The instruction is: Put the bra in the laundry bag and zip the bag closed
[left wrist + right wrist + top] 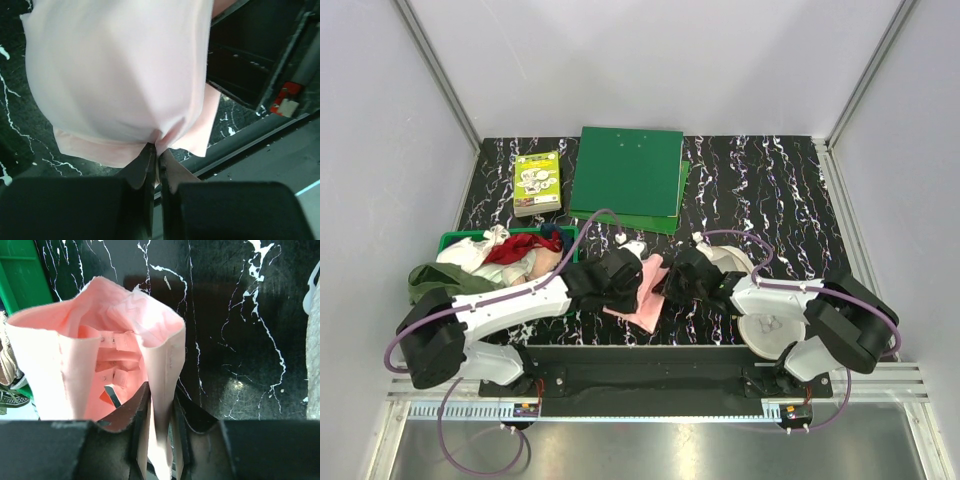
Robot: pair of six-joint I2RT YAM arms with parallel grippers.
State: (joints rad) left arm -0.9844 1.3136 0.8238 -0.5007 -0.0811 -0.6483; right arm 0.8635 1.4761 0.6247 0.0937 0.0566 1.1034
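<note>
The light pink bra (648, 292) hangs bunched between my two grippers over the near middle of the table. My left gripper (634, 280) is shut on one edge of it; in the left wrist view the pink fabric (120, 75) fills the upper frame, pinched at the closed jaw tips (156, 150). My right gripper (666, 290) is shut on a fold of the bra (165, 365) from the other side, the strip of cloth running down between its fingers (161, 401). The cream laundry bag (772, 328) lies open under the right arm, its black bra print facing up.
A green basket (455, 238) holding a red cloth (520, 246) and other clothes stands at the left, with an olive-green garment (438, 280) draped over its left edge. Green folders (625, 175) and a small printed box (537, 183) lie at the back.
</note>
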